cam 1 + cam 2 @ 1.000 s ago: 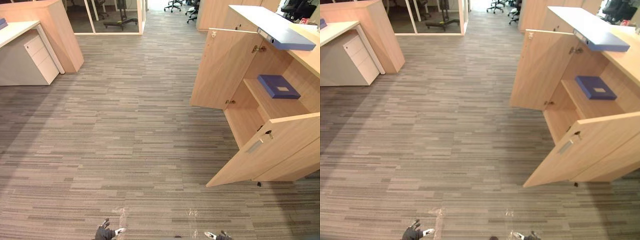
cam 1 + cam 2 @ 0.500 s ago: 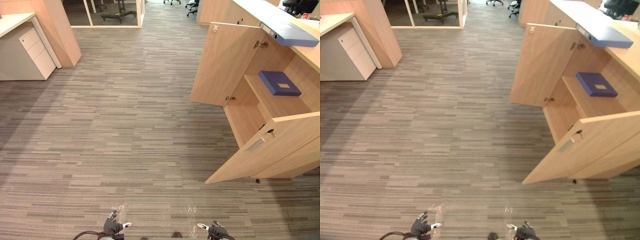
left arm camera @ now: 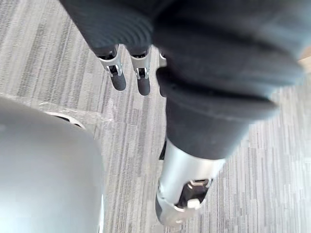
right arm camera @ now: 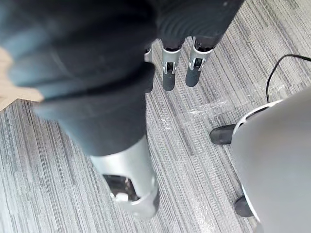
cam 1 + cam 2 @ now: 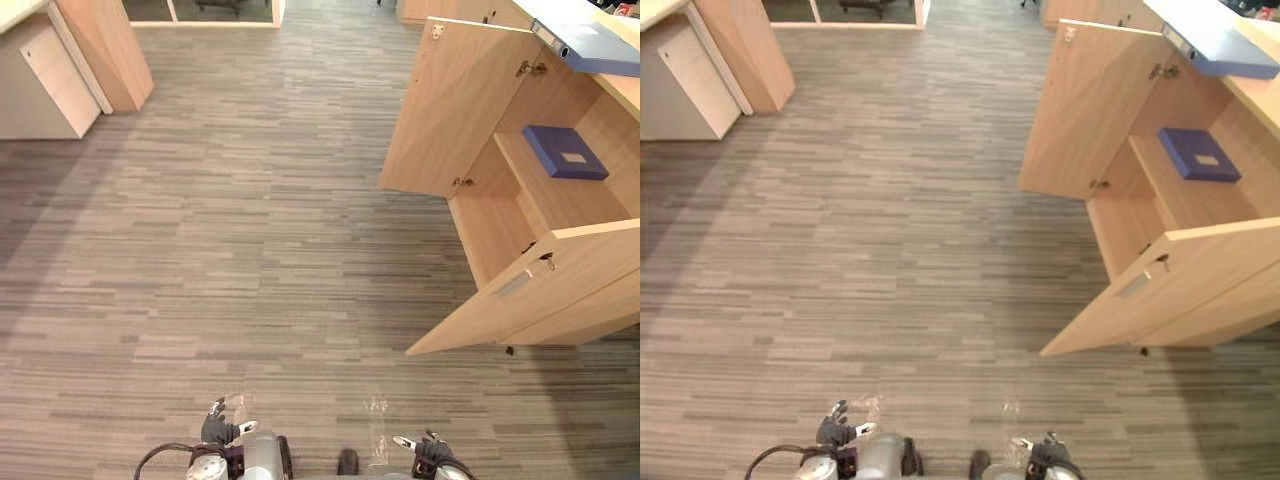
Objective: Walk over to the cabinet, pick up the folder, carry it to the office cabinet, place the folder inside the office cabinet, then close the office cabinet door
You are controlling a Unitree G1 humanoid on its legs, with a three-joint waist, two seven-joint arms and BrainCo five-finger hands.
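A dark blue folder (image 5: 565,152) lies flat on the shelf inside the light wood office cabinet (image 5: 545,205) at the right, well ahead of me. Both cabinet doors stand open: the far door (image 5: 440,110) swung wide, the near door (image 5: 530,290) angled out over the carpet. My left hand (image 5: 218,430) hangs low at the lower left, its fingers (image 3: 118,73) straight and holding nothing. Over at the lower right my right hand (image 5: 430,452) hangs too, with relaxed fingers (image 4: 167,73) and nothing in it. Both hands are far from the cabinet.
A light blue binder (image 5: 590,45) lies on the cabinet's top. A white drawer unit (image 5: 45,75) under a desk and a wood partition (image 5: 105,50) stand at the far left. Grey striped carpet (image 5: 250,230) spreads between me and the cabinet.
The whole picture has shifted: the camera now looks further down, and both hands show higher in the view. The folder and the doors have not moved.
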